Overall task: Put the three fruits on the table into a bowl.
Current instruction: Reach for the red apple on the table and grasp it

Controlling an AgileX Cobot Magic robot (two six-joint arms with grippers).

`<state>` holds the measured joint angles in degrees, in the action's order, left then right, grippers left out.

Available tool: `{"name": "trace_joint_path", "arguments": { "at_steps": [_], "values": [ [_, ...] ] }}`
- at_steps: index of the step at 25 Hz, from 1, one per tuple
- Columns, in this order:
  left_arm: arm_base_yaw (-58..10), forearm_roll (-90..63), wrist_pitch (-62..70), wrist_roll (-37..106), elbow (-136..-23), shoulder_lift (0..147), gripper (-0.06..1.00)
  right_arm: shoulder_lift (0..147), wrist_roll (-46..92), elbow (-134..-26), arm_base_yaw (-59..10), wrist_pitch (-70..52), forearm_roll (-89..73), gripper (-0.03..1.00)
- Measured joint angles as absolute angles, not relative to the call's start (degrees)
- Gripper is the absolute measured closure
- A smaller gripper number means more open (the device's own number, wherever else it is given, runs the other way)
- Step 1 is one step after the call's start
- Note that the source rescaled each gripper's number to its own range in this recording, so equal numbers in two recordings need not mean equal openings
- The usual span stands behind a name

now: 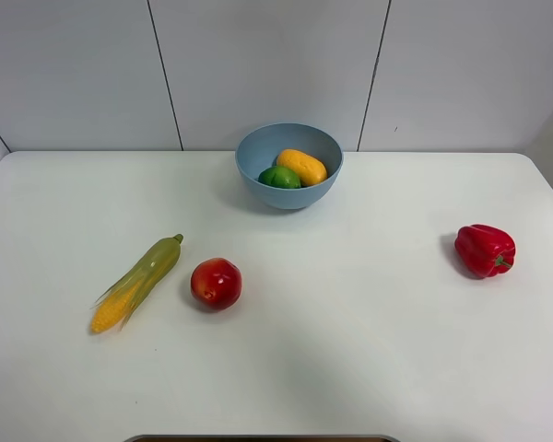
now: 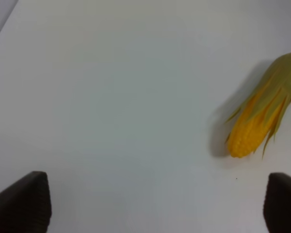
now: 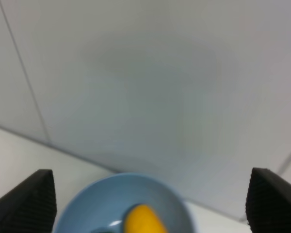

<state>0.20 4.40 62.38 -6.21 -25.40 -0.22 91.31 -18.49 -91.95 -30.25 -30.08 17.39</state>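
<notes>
The light-blue bowl (image 1: 288,164) stands at the back middle of the white table (image 1: 350,350). The green lime (image 1: 281,178) and the yellow-orange mango (image 1: 301,166) lie inside it. The red apple (image 1: 216,283) sits on the table at front left, next to the corn cob. Neither arm shows in the exterior high view. My left gripper (image 2: 153,208) is open and empty over bare table beside the corn's tip. My right gripper (image 3: 149,201) is open and empty, with the bowl (image 3: 92,201) and the mango (image 3: 144,219) between its fingers' lines. The lime and apple are out of both wrist views.
A green-husked corn cob (image 1: 136,282) lies at the left, close to the apple; its yellow tip shows in the left wrist view (image 2: 259,124). A red bell pepper (image 1: 484,250) sits at the right. A panelled grey wall (image 1: 276,64) stands behind the table.
</notes>
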Motion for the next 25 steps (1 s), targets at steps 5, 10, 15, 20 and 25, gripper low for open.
{"name": "trace_joint_path", "arguments": {
  "at_steps": [5, 10, 15, 20, 25],
  "values": [
    [0.2, 4.4, 62.4, -6.2, -25.4, -0.2, 0.24, 79.7, -14.9, -91.9, -30.3, -38.6, 18.5, 0.39],
    [0.2, 4.4, 62.4, -6.2, -25.4, -0.2, 0.24, 69.8, -11.7, -91.9, -30.3, -49.8, 18.9, 0.39],
    [0.2, 4.4, 62.4, -6.2, -25.4, -0.2, 0.24, 61.4, -8.3, -91.9, -30.3, -57.1, 18.9, 0.39],
    [0.2, 4.4, 62.4, -6.2, -25.4, -0.2, 0.24, 54.6, -3.8, -92.0, -30.3, -63.4, 18.9, 0.39],
    [0.2, 4.4, 62.4, -6.2, -25.4, -0.2, 0.24, 47.1, -2.0, -92.1, -26.4, -66.4, 17.4, 0.39]
  ]
}}
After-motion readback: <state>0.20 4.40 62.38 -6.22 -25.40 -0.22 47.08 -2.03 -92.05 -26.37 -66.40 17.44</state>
